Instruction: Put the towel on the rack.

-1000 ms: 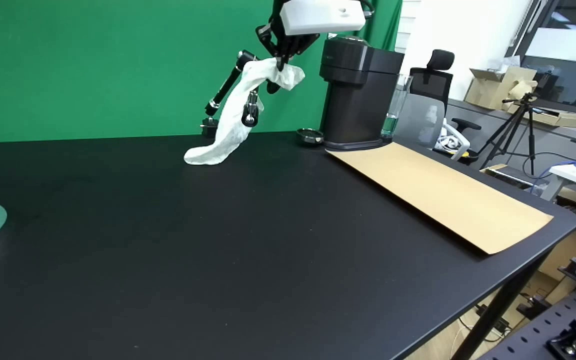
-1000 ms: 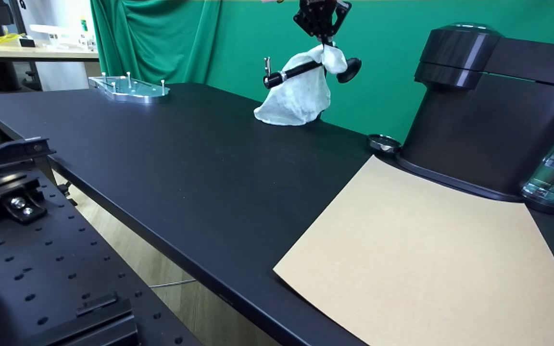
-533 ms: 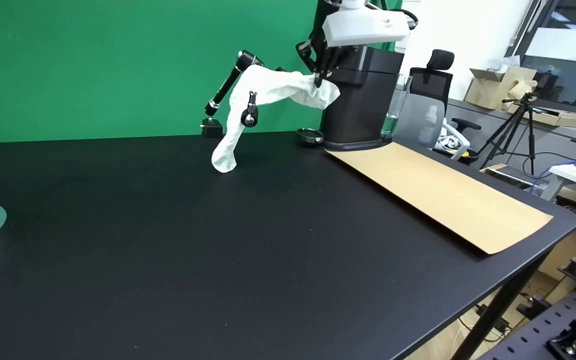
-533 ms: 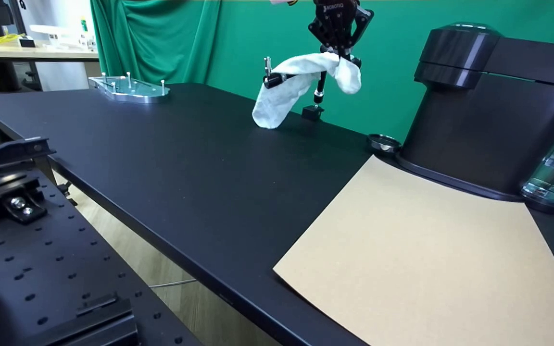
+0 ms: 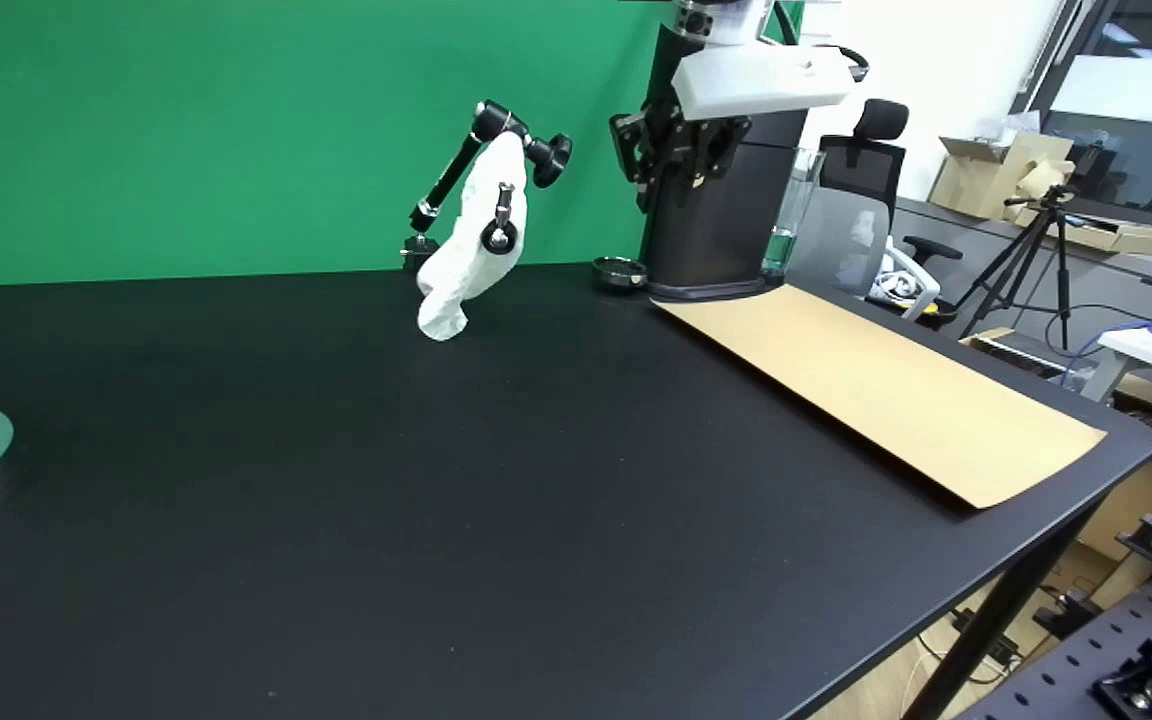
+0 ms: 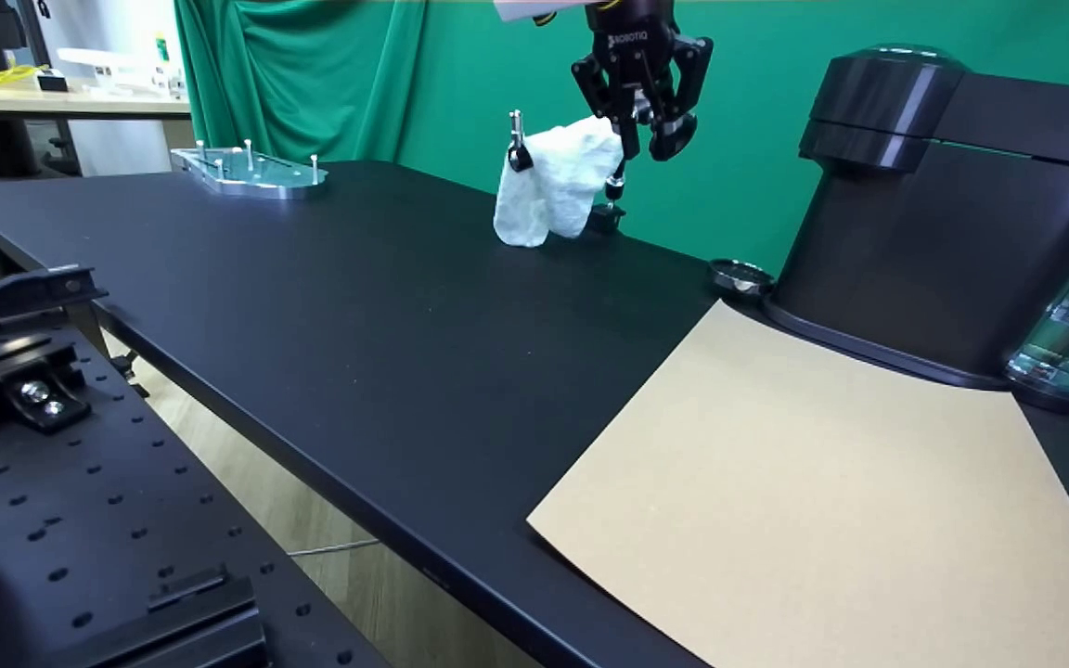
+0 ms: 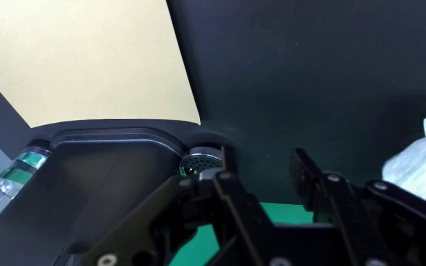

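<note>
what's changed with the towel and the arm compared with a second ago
The towel was let go: the end that the jaws held has dropped, and it now hangs draped on the rack. The gripper moved lower and toward the coffee machine, its jaws now open and clear of the towel. The rack, coffee machine and tan sheet stayed put.

The gripper (image 7: 264, 159) has parted its jaws and released the towel (image 5: 481, 225), whose once-held end now droops from the rack (image 5: 454, 175).
</note>
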### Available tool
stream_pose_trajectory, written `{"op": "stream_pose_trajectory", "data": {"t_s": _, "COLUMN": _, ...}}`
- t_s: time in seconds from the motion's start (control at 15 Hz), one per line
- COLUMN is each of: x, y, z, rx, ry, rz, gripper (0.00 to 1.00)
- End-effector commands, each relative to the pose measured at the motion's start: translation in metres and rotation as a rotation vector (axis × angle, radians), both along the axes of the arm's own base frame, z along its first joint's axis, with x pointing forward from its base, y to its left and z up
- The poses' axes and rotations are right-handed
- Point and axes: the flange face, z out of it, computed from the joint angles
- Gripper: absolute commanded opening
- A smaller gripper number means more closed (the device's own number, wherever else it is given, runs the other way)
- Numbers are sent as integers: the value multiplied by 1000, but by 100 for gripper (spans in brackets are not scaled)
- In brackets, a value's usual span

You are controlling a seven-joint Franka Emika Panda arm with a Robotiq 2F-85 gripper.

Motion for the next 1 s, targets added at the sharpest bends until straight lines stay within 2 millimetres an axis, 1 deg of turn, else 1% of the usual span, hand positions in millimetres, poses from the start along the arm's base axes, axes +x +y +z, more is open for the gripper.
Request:
{"op": "stream_pose_trajectory", "data": {"t_s": 0.0, "x": -14, "y": 0, "z": -1, "rx": 44, "ry": 39, "rz": 20, "gripper": 74}}
{"op": "stream_pose_trajectory", "data": {"t_s": 0.2, "x": -27, "y": 6, "z": -6, "rx": 58, "ry": 97, "rz": 109, "gripper": 94}}
{"op": "stream_pose_trajectory", "data": {"t_s": 0.27, "x": -32, "y": 10, "z": -8, "rx": 62, "ry": 126, "rz": 169, "gripper": 99}}
{"op": "stream_pose_trajectory", "data": {"t_s": 0.47, "x": -47, "y": 18, "z": -16, "rx": 53, "ry": 203, "rz": 327, "gripper": 100}}
{"op": "stream_pose_trajectory", "data": {"t_s": 0.73, "x": -62, "y": 28, "z": -22, "rx": 67, "ry": 301, "rz": 515, "gripper": 100}}
{"op": "stream_pose_trajectory", "data": {"t_s": 0.93, "x": -72, "y": 33, "z": -27, "rx": 76, "ry": 380, "rz": 615, "gripper": 100}}
